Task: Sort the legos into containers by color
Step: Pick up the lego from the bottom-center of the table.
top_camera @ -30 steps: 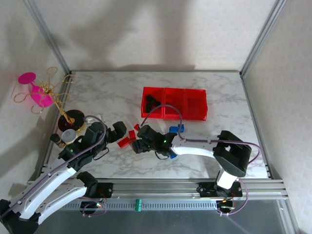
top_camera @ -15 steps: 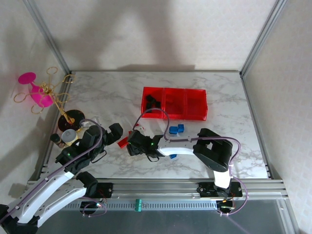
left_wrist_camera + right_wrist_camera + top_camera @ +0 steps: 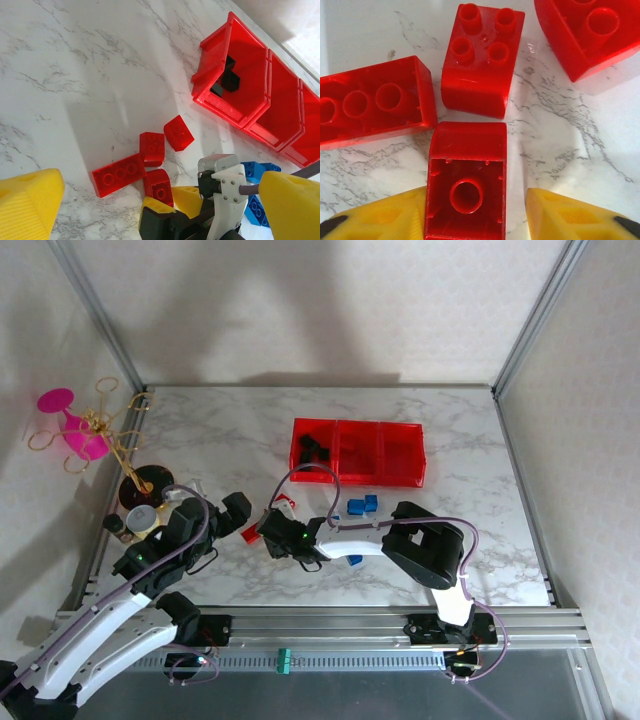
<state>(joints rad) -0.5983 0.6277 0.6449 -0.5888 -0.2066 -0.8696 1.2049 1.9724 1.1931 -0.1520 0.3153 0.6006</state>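
I log from top view:
- Left arm (image 3: 100, 632), 7 o'clock: white links, black joint housings, grey-purple cable (image 3: 100, 607) along it.
- Right arm (image 3: 365, 544), 5 o'clock: same finish, cable loop (image 3: 312, 468) over wrist.
- Green light (image 3: 300, 534) on right wrist, second light (image 3: 143, 556) on left.

Wrist views:
- Left fingers (image 3: 30, 205) yellow, finely ridged.
- Right fingers (image 3: 560, 215) yellow, black at outer corners.
- White screwed bracket (image 3: 222, 182) at right wrist.

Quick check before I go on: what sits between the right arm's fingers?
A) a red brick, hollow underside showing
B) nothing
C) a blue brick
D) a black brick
A: the right wrist view shows a red brick lying hollow side toward the camera between the yellow fingers, with a sliver of marble showing beside one of them.
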